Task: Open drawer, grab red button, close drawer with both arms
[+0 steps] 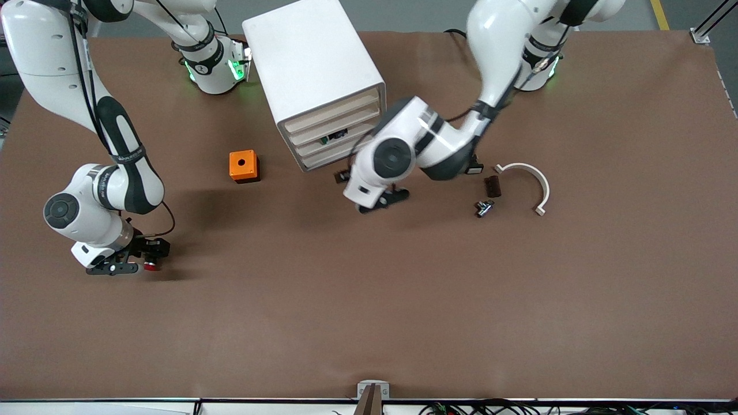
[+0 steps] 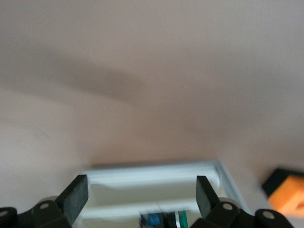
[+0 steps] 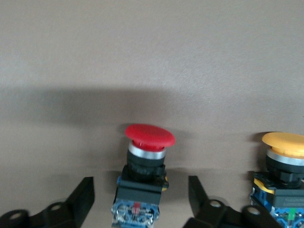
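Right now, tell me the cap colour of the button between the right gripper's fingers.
Red, clearest in the right wrist view: button.

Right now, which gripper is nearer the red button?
Right. The right gripper straddles the red button, fingers open on either side of it. The left gripper is at the cabinet's drawer.

- A brown table mat is spread across the whole work surface.
- Grey floor is seen past its upper edge.
- Soft shadows are cast on the mat.
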Controlling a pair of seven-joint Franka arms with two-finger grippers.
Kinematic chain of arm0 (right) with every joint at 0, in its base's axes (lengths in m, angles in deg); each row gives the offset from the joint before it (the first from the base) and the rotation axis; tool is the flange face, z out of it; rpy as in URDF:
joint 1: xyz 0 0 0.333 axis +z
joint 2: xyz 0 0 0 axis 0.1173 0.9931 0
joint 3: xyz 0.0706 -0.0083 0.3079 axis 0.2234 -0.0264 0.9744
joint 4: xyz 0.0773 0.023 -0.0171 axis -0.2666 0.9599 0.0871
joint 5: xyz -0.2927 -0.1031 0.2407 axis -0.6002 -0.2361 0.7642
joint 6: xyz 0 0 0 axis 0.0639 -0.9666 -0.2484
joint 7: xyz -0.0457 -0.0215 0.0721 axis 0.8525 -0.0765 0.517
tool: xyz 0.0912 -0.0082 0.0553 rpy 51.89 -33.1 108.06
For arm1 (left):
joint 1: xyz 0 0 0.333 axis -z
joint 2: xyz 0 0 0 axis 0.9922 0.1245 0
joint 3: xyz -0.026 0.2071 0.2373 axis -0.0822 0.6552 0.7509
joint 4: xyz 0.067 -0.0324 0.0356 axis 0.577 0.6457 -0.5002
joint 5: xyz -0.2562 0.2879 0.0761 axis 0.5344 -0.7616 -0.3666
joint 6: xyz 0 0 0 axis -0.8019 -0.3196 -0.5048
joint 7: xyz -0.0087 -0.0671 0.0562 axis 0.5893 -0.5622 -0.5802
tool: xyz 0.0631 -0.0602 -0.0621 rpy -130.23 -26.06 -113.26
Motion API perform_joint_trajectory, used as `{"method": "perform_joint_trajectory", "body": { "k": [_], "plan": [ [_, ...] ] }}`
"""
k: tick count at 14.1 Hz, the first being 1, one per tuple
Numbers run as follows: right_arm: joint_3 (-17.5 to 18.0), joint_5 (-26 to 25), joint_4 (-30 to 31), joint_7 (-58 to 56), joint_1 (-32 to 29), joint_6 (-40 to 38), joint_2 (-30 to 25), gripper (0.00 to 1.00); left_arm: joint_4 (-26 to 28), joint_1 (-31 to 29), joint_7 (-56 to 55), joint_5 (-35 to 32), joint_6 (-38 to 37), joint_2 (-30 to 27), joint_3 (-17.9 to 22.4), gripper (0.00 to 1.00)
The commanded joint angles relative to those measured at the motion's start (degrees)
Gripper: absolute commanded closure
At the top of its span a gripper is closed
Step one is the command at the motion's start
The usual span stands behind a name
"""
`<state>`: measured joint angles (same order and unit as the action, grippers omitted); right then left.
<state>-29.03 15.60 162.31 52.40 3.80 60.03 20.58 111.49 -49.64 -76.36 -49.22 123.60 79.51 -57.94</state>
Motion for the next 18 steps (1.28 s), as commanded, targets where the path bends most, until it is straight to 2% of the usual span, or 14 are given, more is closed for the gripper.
{"method": "perform_joint_trajectory", "body": {
  "k": [1, 4, 6, 8, 10, 12, 15, 18],
  "plan": [
    [0.0, -0.5, -1.1, -5.6, -0.6, -6.0, -2.5, 0.0, 1.3, -6.8, -0.1, -7.3, -3.8, -6.4, -0.4, 0.0],
    [0.0, -0.3, -1.1, -5.2, -0.8, -13.4, -7.0, 0.0, 1.3, -13.3, 2.4, -17.6, -8.0, -11.0, -0.4, 0.0],
    [0.1, 0.0, -1.2, -3.6, -0.6, -20.3, -11.6, 0.0, 1.3, -16.9, 7.4, -20.8, -10.7, -14.3, -0.4, 0.0],
    [0.3, 1.3, -1.2, 1.8, -0.1, -28.1, -17.0, 0.0, 1.3, -21.5, 13.2, -21.3, -12.2, -17.4, -0.5, 0.0],
    [0.4, 5.2, -1.6, 3.9, 0.4, -34.9, -22.3, 0.0, 1.3, -25.3, 20.6, -21.3, -13.4, -20.9, -0.4, 0.0],
    [0.4, 5.2, -2.7, 3.9, 0.6, -40.3, -26.6, 0.0, 1.4, -28.7, 26.5, -21.3, -15.7, -23.9, -0.5, 0.0],
    [0.1, 5.2, -6.9, 4.1, 0.3, -48.7, -30.2, 0.0, 1.5, -33.0, 29.8, -20.5, -20.3, -27.1, -1.4, 0.0],
    [-0.1, 4.9, -12.2, 4.4, 0.0, -54.2, -31.2, 0.0, 1.6, -33.9, 32.0, -20.4, -23.8, -30.2, -1.8, 0.0]
  ]
}}
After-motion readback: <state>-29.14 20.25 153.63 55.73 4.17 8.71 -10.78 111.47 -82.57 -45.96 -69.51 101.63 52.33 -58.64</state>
